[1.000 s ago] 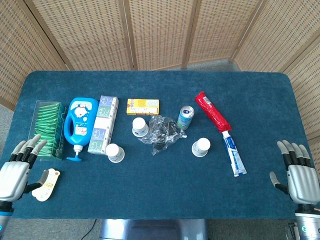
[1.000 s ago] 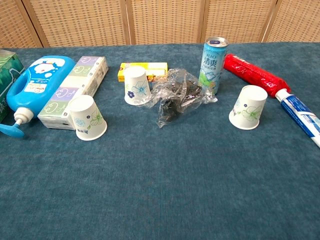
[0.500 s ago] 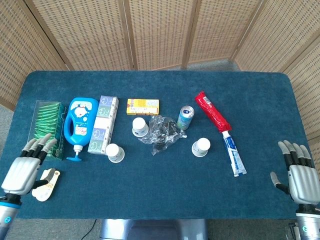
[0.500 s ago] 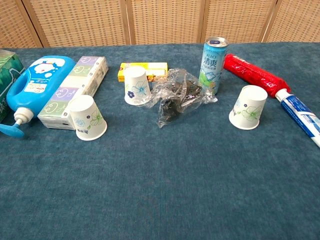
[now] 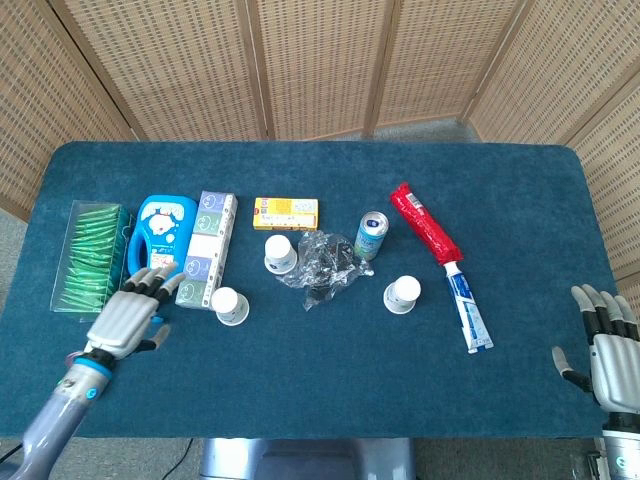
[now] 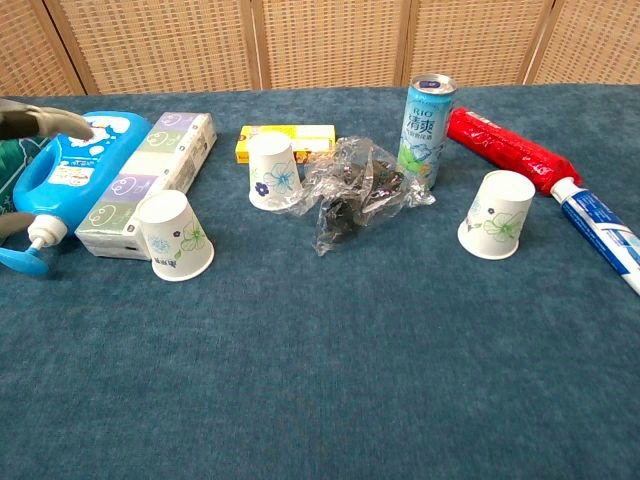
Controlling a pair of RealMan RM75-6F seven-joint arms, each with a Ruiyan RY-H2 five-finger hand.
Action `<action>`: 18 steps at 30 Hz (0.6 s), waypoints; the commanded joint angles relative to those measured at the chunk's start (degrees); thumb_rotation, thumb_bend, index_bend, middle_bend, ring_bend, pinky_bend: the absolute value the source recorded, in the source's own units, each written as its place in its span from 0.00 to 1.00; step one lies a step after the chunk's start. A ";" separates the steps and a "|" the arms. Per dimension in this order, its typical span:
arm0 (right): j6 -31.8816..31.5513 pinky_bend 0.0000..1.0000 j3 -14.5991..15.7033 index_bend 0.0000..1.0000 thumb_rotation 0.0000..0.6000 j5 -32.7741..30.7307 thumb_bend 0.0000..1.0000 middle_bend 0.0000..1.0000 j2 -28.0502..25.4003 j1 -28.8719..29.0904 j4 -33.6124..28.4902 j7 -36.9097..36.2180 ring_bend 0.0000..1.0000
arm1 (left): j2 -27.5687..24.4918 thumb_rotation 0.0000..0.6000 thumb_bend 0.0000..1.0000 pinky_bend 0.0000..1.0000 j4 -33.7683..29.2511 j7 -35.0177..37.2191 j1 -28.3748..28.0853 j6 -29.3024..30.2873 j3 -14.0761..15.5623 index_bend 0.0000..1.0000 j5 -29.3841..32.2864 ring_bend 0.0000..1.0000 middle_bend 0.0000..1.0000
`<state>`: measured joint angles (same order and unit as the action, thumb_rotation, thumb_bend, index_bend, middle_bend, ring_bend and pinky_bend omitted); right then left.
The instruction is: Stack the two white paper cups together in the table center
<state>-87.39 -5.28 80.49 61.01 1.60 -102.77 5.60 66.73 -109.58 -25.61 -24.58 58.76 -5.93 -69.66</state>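
Three white paper cups with flower prints stand upside down on the blue table (image 5: pixel 330 390). The left cup (image 5: pixel 229 305) (image 6: pixel 175 236) is beside the tissue pack. The middle cup (image 5: pixel 280 253) (image 6: pixel 274 172) is by the plastic bag. The right cup (image 5: pixel 402 294) (image 6: pixel 497 214) stands alone, right of centre. My left hand (image 5: pixel 128 318) hovers with fingers spread, holding nothing, just left of the left cup; in the chest view only its fingertips (image 6: pixel 30 120) show at the left edge. My right hand (image 5: pixel 610 345) is open at the table's near right corner, far from every cup.
A blue pump bottle (image 5: pixel 163 240), a tissue pack (image 5: pixel 205 247) and a green packet (image 5: pixel 88 255) lie at the left. A yellow box (image 5: pixel 286 212), a crumpled plastic bag (image 5: pixel 325 260) and a can (image 5: pixel 371 235) stand mid-table. A red package (image 5: pixel 424 222) and a toothpaste tube (image 5: pixel 467 310) lie right.
My left hand has swung from the near left corner inward and forward, toward the left cup, and my wrist and forearm now cover the small white item near that corner. My right hand has shifted slightly.
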 commanded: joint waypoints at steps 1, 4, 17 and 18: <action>0.18 0.00 0.06 0.00 1.00 -0.23 0.37 0.00 -0.03 -0.10 0.08 -0.15 0.00 | 3.36 1.00 0.45 0.12 2.96 -0.49 -2.76 -2.82 -0.76 0.00 2.44 0.00 0.00; 0.15 0.00 0.05 0.00 1.00 -0.26 0.38 0.00 -0.09 -0.22 0.05 -0.35 0.00 | 6.52 1.00 0.45 0.14 5.47 -0.16 -4.79 -4.50 -1.06 0.00 3.58 0.00 0.00; -0.52 0.00 -0.02 0.00 1.00 -0.35 0.38 0.00 -0.82 -1.09 0.19 -1.84 0.00 | 14.75 1.00 0.45 0.29 10.96 0.11 -9.96 -6.60 -0.79 0.05 5.76 0.01 0.02; -0.59 0.00 -0.01 0.00 1.00 -0.34 0.38 0.00 -0.86 -1.18 0.24 -1.98 0.00 | 14.98 1.00 0.45 0.31 11.07 0.15 -10.11 -6.54 -0.73 0.06 5.90 0.02 0.03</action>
<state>-87.95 -5.30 80.15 60.19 0.46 -102.56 3.65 81.57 -98.63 -25.49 -34.54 52.21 -6.75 -63.90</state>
